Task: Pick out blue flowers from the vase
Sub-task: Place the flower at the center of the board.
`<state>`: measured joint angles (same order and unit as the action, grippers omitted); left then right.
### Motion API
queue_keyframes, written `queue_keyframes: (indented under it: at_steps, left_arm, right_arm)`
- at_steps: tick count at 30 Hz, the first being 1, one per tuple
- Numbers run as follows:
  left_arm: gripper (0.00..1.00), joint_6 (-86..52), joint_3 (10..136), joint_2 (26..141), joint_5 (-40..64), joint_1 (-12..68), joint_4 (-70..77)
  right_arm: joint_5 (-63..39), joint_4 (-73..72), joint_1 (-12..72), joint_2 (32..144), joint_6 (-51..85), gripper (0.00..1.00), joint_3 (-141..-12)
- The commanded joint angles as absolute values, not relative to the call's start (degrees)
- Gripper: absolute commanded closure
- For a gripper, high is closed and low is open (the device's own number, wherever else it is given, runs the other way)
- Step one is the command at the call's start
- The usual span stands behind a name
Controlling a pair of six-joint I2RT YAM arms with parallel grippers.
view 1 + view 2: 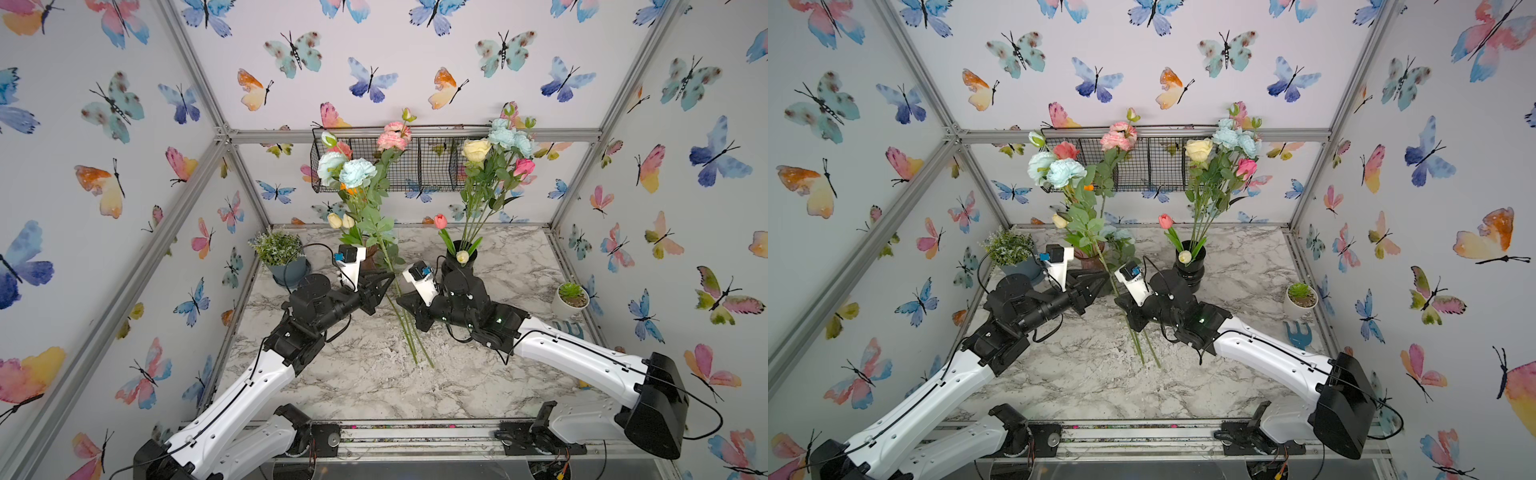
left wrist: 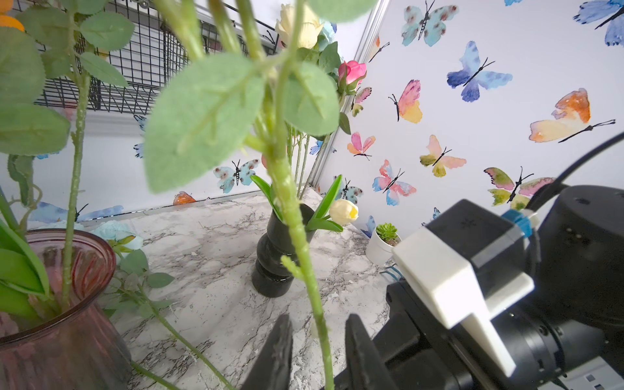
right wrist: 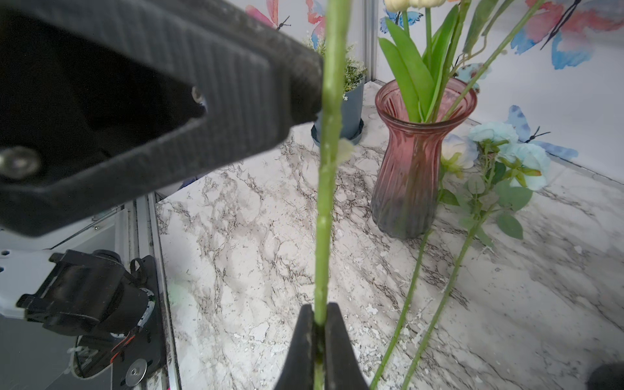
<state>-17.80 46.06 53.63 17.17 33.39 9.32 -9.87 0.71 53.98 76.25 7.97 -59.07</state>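
No text, label or number can be read anywhere.

White walls [image 1: 415, 62] printed with watercolour butterflies in blue, teal, pink, orange and yellow. Tabletop [image 1: 374, 374] in white marble pattern with grey-brown veins. Ribbed glass vase [image 3: 415, 169] in translucent dusky pink; second vase [image 2: 273, 256] glossy black. Pale aqua-blue blooms [image 1: 357, 172], cream-yellow rose [image 1: 476, 150], hot-pink rose [image 1: 524, 167], salmon-pink carnations [image 1: 392, 135], red tulip [image 1: 440, 221]. Light green stem [image 3: 326, 202], mid-green leaves [image 2: 202, 121]. Black wire basket [image 1: 415, 166]. Grey-blue pot [image 1: 291, 270], white pot [image 1: 565, 305]. Arms [image 1: 249, 382] white with black joints.
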Motion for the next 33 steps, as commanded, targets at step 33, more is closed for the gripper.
queue_keyframes:
  at_steps: [33]
  left_arm:
    - [0.52, -15.54, 42.02, 46.89, 9.32, 29.79, 7.40]
  right_arm:
    - [0.04, 17.33, 53.96, 58.47, 23.36, 0.99, -42.32]
